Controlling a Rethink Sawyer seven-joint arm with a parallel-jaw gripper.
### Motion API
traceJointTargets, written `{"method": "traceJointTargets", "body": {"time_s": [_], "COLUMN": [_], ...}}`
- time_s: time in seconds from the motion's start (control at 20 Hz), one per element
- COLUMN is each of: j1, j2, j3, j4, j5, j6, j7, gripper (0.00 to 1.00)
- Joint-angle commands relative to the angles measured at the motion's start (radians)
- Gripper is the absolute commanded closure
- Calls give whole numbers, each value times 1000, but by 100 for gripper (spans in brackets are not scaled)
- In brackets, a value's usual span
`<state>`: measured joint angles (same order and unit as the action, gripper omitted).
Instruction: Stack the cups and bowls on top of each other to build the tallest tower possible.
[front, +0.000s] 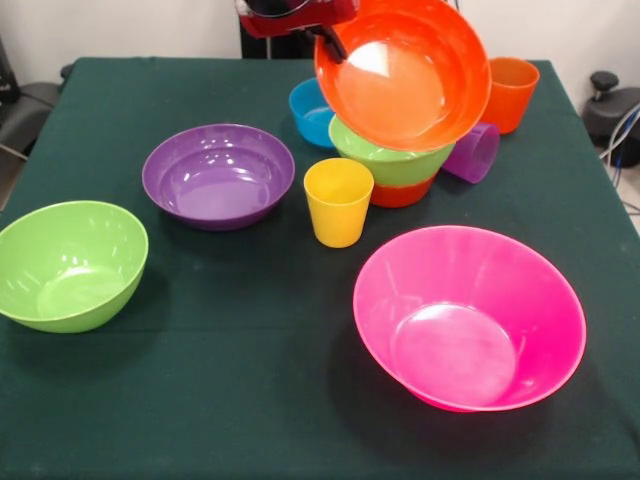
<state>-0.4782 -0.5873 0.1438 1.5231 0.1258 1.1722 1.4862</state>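
Nearest, the pink bowl (470, 318) sits upright on the table (250, 400), with a green bowl (68, 264) at the left edge. Beyond stand the yellow cup (338, 201) and purple bowl (218, 175). Behind, a second green bowl (390, 160) nests in a small orange one (402, 193). Above them the gripper (325, 32) clamps the rim of the big orange bowl (402, 72), tilted. Blue bowl (312, 112), purple cup (472, 152) on its side and orange cup (511, 93) lie farthest.

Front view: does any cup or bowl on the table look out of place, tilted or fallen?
Yes. The small purple plastic cup lies on its side beside the green plastic bowl. The large orange plastic bowl hangs steeply tilted from the gripper, above the green bowl.
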Motion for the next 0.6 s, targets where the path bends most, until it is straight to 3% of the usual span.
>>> {"method": "traceJointTargets", "body": {"time_s": [0.05, 0.6], "j1": [-25, -40], "j2": [73, 100], "j3": [79, 117], "j4": [-52, -35], "j5": [-103, -113], "j6": [82, 31], "j7": [-96, -84], "gripper": [100, 100]}}
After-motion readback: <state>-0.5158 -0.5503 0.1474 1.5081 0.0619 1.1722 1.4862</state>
